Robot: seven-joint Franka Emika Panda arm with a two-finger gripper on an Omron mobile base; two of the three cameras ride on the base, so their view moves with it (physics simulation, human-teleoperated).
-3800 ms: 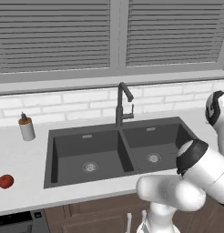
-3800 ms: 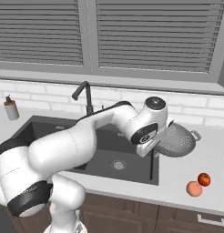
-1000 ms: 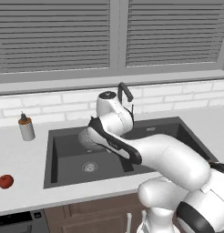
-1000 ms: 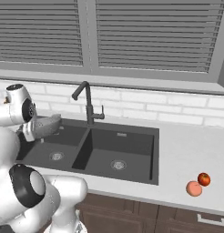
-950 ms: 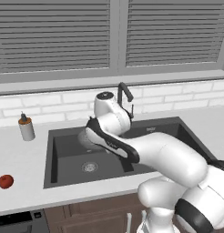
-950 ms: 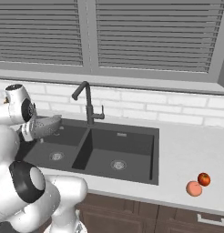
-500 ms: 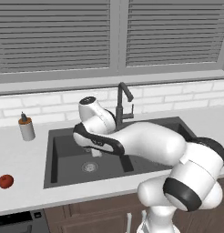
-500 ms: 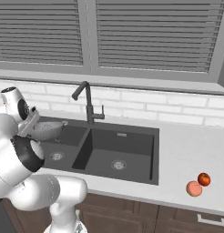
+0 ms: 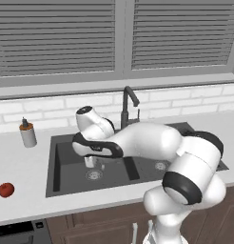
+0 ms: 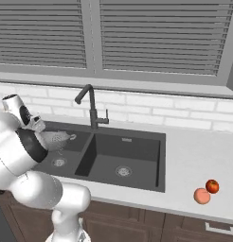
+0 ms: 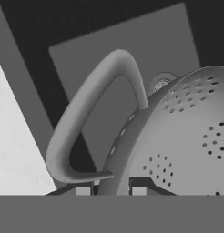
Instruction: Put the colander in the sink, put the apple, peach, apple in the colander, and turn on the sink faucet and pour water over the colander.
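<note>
My gripper [image 11: 110, 191] is shut on the rim of the silvery colander [image 11: 186, 136], just beside its loop handle [image 11: 86, 123]. The colander [image 10: 57, 139] hangs tilted over the left basin of the dark sink [image 10: 137, 137], above that basin's drain [image 11: 161, 84]. From the left base camera my arm covers the colander, and the gripper [image 9: 92, 162] reaches down into the left basin. The peach [image 10: 201, 195] and a red apple [image 10: 212, 185] lie together on the counter right of the sink. Another red apple [image 9: 5, 189] lies on the counter to the sink's left. No water runs from the sink faucet [image 10: 92, 111].
A small grey soap dispenser [image 9: 27, 135] stands on the counter behind the sink's left corner. A white brick wall and a shuttered window rise behind the counter. The counter's front edge runs just below the fruit.
The arm has swung left from beside the faucet and dropped lower, carrying the colander down over the left basin. The fruit has not moved.
</note>
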